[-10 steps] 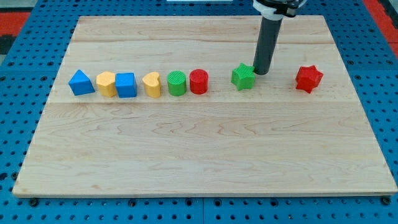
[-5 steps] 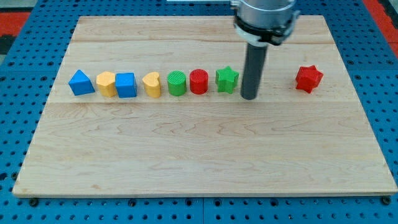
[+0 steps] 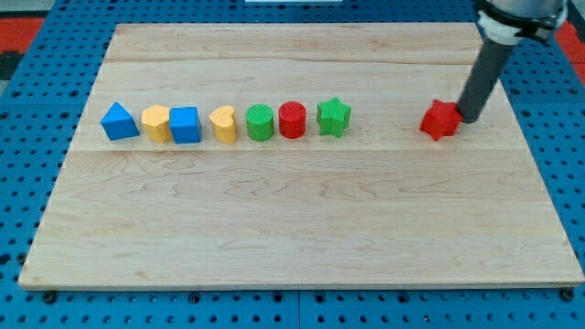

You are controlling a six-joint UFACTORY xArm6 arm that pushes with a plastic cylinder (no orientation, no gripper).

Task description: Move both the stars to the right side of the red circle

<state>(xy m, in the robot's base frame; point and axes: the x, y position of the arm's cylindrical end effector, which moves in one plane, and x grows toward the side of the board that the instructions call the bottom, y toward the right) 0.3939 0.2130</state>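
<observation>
A red circle [image 3: 292, 120] stands in a row of blocks across the board's middle. A green star [image 3: 334, 117] sits just to its right, close beside it. A red star [image 3: 440, 121] lies farther toward the view's right. My tip [image 3: 469, 120] is right against the red star's right side. The dark rod rises from there to the view's top right.
Left of the red circle stand a green circle [image 3: 260, 122], a yellow heart [image 3: 223, 124], a blue square [image 3: 185, 125], a yellow hexagon [image 3: 156, 123] and a blue triangle [image 3: 119, 122]. The wooden board [image 3: 302, 228] lies on a blue pegboard.
The tip pushed the green star left next to the red circle, then crossed to the red star's right side. The red star has shifted a little left.
</observation>
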